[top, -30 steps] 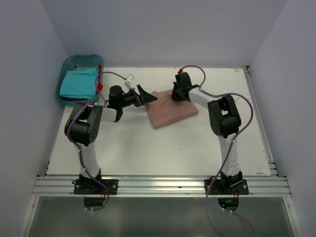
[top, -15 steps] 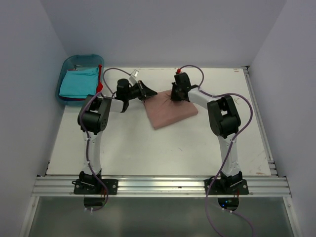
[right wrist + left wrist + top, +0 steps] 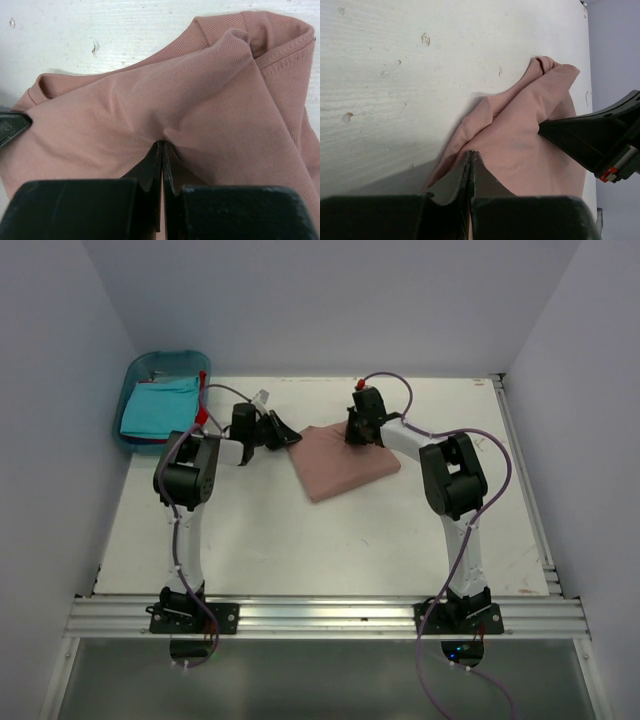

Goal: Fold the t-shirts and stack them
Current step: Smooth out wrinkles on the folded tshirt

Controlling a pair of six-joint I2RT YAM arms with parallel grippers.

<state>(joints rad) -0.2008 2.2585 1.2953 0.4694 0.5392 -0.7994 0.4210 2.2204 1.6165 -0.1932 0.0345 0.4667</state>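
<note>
A dusty pink t-shirt lies folded on the middle of the table. My left gripper is shut at the shirt's left corner, its tips pressed together on the pink t-shirt. My right gripper is shut on the shirt's back edge, and the pink t-shirt puckers at its tips. A turquoise t-shirt lies folded in the bin, with a bit of red cloth showing beside it.
The blue plastic bin stands at the back left corner of the white table. Grey walls close in the left, back and right. A metal rail runs along the near edge.
My left gripper, open a second ago, has swung toward the back, come down onto the shirt's left corner and shut. The right gripper has stayed shut on the back edge.
</note>
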